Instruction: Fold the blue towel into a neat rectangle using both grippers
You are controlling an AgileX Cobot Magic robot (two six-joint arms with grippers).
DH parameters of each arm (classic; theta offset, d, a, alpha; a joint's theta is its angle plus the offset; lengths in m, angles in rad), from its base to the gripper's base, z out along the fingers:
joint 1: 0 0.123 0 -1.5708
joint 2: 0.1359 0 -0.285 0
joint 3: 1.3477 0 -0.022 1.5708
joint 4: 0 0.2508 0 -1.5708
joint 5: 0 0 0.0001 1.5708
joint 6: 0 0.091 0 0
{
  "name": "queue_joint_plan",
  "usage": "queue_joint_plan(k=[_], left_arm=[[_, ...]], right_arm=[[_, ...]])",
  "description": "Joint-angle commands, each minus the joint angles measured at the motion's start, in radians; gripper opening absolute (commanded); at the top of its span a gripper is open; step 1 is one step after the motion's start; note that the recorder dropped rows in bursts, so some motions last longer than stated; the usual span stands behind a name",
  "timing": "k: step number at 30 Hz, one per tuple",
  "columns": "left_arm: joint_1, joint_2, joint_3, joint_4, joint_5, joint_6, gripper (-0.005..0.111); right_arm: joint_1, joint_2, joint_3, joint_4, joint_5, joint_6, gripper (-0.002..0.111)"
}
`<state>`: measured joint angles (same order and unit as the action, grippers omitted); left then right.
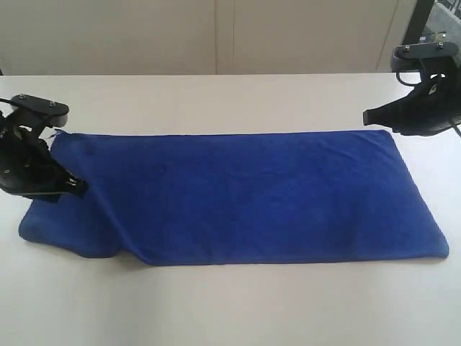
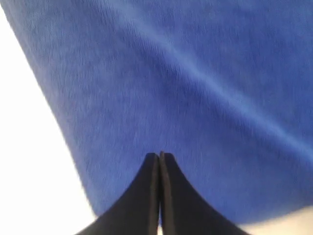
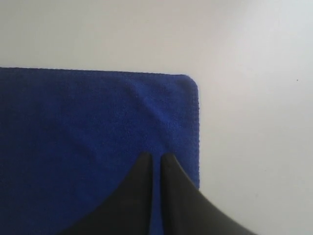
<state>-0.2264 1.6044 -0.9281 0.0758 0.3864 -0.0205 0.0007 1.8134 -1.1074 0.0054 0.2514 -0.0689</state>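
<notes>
Exterior view, largest item first. The table (image 1: 216, 310) is white and bare-topped and spans the frame from 9 to 3 o'clock. A pale wall (image 1: 144, 36) stands behind it at 12.

The blue towel (image 1: 266, 194) lies lengthwise across the table centre, with its long edges running 9 to 3. From the middle out to 3 o'clock it is flat and its corners are square. The 9 o'clock end is not flat. A raised crease (image 1: 108, 223) runs from my left gripper (image 1: 72, 189) toward 5 o'clock, down to the near hem. The cloth beyond it slumps in a rounded lobe (image 1: 65, 234) at 8 o'clock.

The left gripper sits at the 9 o'clock end, its tips above the cloth where the crease starts. In the left wrist view its fingers (image 2: 146, 196) are pressed tight together, with blue cloth directly ahead. I cannot see fabric between the pads. The ridge below the tips reads as a fold lying in the cloth, so I log this one as shut on nothing. My judgement is that it is moving empty over this end of the towel.

My right gripper (image 1: 367, 117) is at 2 o'clock by the towel's far corner, seemingly above it. In the right wrist view its fingers (image 3: 181, 196) are drawn nearly together, leaving only a thin slit. The corner beyond them lies flat, and nothing appears gripped. My judgement is that it is posed there to take or pin that corner.

The fold is not yet made. The risk I see is that hauling the left end by one point may skew the hem.
</notes>
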Motion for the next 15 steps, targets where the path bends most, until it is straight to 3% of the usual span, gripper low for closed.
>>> queue_joint_plan(k=[1, 8, 15], left_arm=[[0.016, -0.053, 0.004, 0.100, 0.123, -0.077, 0.000], [0.103, 0.009, 0.080, 0.192, 0.056, -0.216, 0.000], [0.124, 0.081, 0.105, 0.190, -0.041, -0.228, 0.000]], right_arm=[[-0.001, -0.006, 0.004, 0.003, -0.004, -0.007, 0.007], [-0.001, -0.006, 0.015, 0.003, -0.010, -0.007, 0.007], [-0.001, -0.006, 0.015, 0.003, -0.014, -0.007, 0.007]])
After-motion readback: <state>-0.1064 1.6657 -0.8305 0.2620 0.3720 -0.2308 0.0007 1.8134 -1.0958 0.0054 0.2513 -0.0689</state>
